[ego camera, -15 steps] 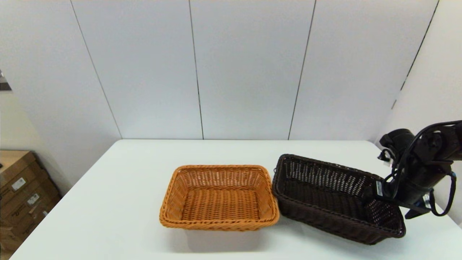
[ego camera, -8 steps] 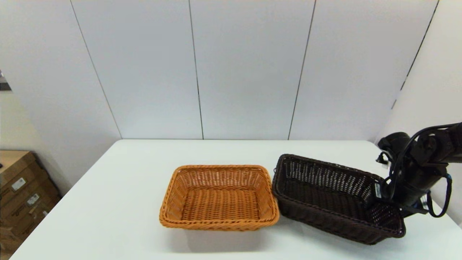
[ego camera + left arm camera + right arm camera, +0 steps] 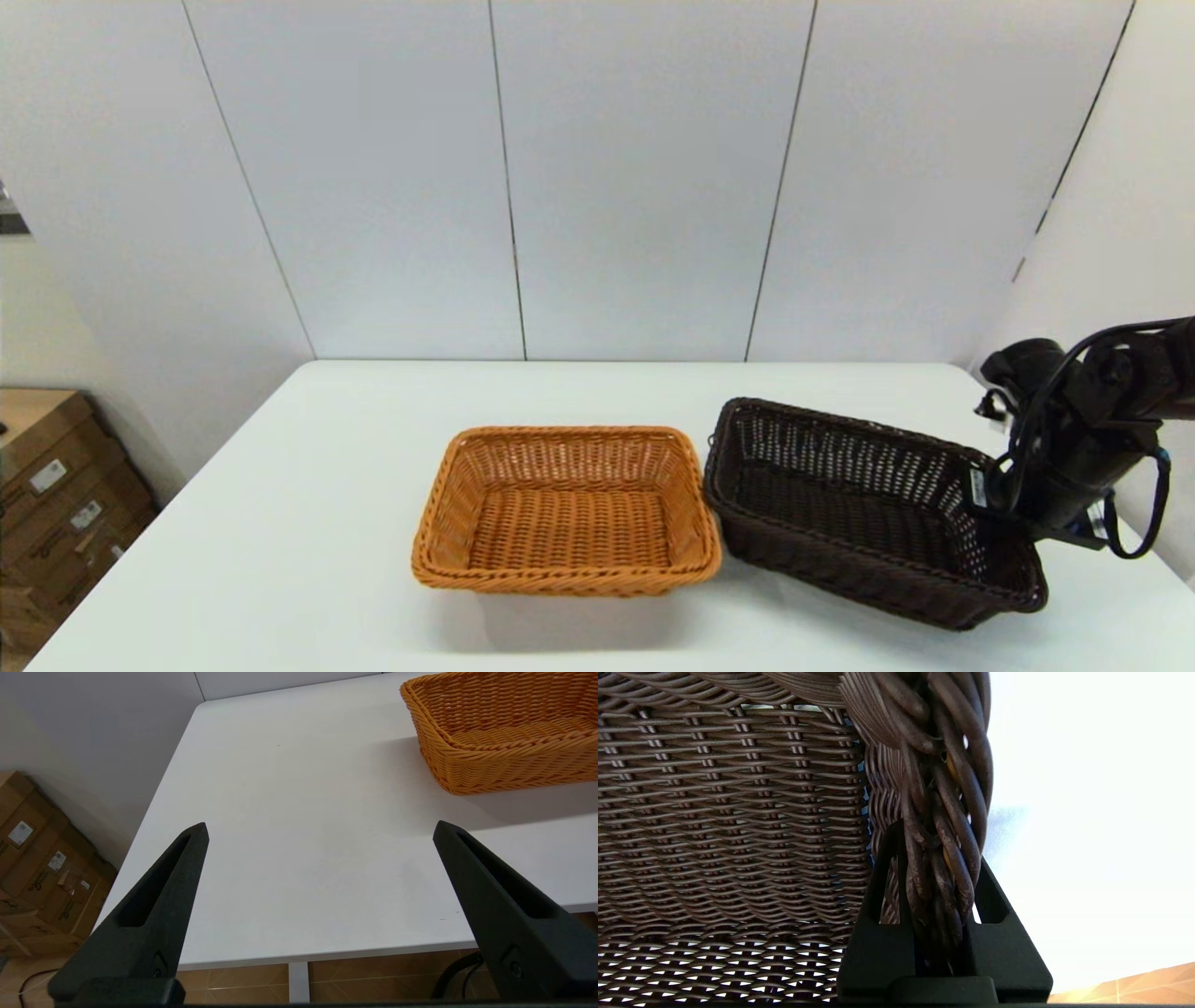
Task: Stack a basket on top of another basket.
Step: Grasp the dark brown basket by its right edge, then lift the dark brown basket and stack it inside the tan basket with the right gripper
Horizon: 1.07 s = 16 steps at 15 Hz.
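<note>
The dark brown basket (image 3: pixel 868 509) sits on the right half of the white table (image 3: pixel 308 523), angled, its left end touching the orange-tan basket (image 3: pixel 569 509) at the table's middle. My right gripper (image 3: pixel 990 490) is at the dark basket's right short end. In the right wrist view it (image 3: pixel 936 849) is shut on the braided rim (image 3: pixel 952 788), one finger inside the wall and one outside. My left gripper (image 3: pixel 321 825) is open and holds nothing, low over the table's front left edge, with the orange-tan basket (image 3: pixel 504 732) off to its side.
Cardboard boxes (image 3: pixel 56 495) stand on the floor left of the table, also seen from the left wrist (image 3: pixel 37 858). The table's right edge runs close behind my right arm. A grey panelled wall closes the back.
My right gripper has just closed on the dark basket's right end, which has shifted only a little. The orange-tan basket has not moved.
</note>
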Each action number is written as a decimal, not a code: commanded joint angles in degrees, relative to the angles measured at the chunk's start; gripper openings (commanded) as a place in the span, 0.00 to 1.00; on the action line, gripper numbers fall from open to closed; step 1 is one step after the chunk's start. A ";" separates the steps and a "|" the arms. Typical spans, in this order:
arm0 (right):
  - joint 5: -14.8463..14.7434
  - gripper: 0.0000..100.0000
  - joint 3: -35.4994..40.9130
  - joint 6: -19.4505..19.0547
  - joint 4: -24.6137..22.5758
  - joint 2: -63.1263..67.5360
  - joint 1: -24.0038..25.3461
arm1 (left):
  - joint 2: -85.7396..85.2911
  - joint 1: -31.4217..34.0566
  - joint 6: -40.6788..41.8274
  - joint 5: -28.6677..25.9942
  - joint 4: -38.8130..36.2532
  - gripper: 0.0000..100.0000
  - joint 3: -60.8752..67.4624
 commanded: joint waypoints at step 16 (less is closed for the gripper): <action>13.45 0.00 -9.94 -1.17 5.17 -15.70 -9.16 | 0.07 0.01 0.03 0.00 0.06 1.00 0.00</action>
